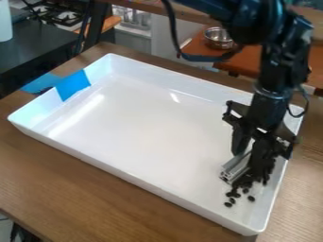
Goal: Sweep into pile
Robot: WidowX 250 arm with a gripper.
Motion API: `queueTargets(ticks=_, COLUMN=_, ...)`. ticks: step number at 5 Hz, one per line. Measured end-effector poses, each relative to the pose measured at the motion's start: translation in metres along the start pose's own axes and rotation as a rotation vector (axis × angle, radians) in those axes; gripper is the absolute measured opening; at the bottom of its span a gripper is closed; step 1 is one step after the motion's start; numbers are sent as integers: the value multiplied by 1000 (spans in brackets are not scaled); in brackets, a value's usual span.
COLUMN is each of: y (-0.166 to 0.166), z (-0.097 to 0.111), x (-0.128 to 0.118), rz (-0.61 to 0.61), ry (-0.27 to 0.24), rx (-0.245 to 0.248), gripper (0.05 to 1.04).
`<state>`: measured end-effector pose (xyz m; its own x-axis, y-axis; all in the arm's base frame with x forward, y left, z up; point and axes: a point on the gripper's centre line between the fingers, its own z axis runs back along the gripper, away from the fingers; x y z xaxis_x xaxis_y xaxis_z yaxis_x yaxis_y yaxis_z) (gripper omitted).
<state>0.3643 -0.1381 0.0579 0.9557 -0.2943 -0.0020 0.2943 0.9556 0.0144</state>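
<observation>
As pincer (245, 163) hangs over right-hand end of white tray (145, 123), silvery metal bar (234, 169) sits pinched between its fingers, tilted, ridged end toward tray floor. Small black pieces (247, 190) lie bunched beside bar and under pincer, near tray's lower right corner; few scattered just apart from rest. Tray on wooden surface (95, 203), blue tape (72, 85) over its left wall. Metal bowl (219, 38) behind.

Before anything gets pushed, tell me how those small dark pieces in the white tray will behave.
The dark pieces will probably scatter instead of moving as one, since several lie loose and apart. Their rounded outlines suggest some may roll or skid. The tray has a glossy floor, so they should slide with little resistance.
</observation>
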Motion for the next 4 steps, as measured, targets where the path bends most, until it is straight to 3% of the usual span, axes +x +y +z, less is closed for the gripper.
queueTargets(ticks=2, y=86, z=47, x=-7, rz=93, ry=-30, rx=-35, gripper=330)
queueTargets(ticks=3, y=127, z=49, x=-14, rz=93, ry=-36, rx=14, gripper=330)
queueTargets(ticks=4, y=168, z=32, x=-36, rz=42, ry=-21, rx=148, gripper=330)
